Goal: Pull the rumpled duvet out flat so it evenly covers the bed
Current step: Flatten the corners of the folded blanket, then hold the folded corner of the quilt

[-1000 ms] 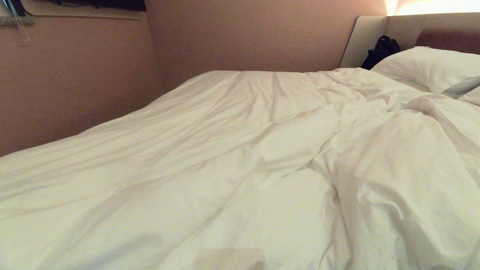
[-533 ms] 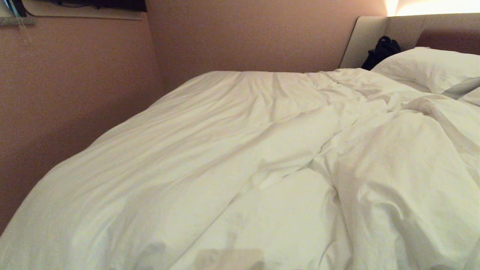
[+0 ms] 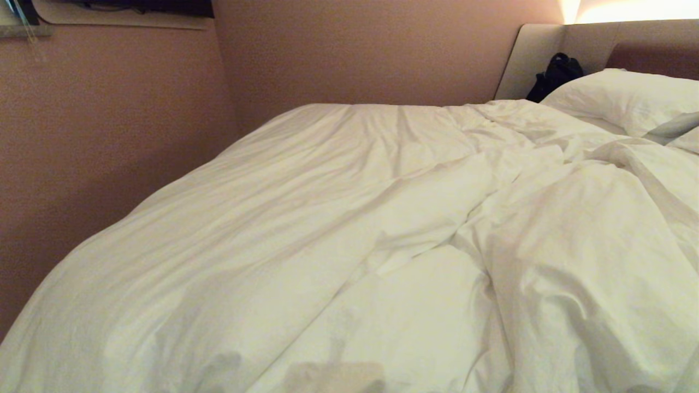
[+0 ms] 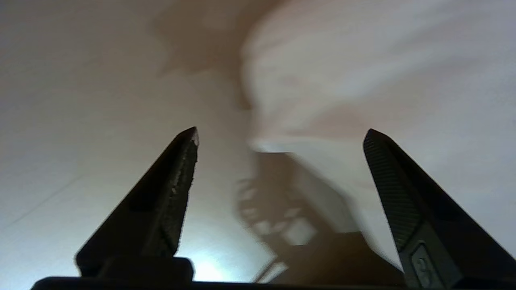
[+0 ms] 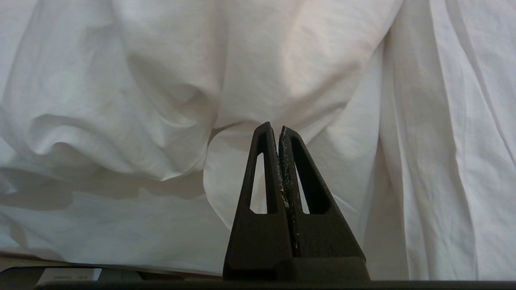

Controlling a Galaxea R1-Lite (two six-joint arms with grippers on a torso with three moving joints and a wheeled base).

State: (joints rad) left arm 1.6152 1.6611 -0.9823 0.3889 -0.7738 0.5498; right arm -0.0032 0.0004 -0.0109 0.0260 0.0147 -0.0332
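The left edge of the duvet [image 3: 306,229] is now lying lower and further in than a second ago, when it was stretched out taut toward the wall [image 3: 109,125]; the cloth is settling into a rounded drape over the near-left corner of the bed [image 3: 532,57]. The left gripper [image 4: 278,135] is standing wide with nothing between its ridged black fingers [image 4: 177,189], hanging beside the duvet's blurred white fold, so it looks as though it has just let the corner go. That likely means one pull is finished, and the left half is lying fairly flat in long shallow creases. Toward the pillow [image 3: 622,95], though, the duvet is still bunching in thick, puffy mounds with deep folds, so the spreading seems only partly done. The right gripper [image 5: 279,129] is sitting pinched fully together on nothing, pointing at the soft crumpled cotton hanging over the bed's near side. A dark bag [image 3: 554,73] is resting against the padded headboard beyond the pillow.
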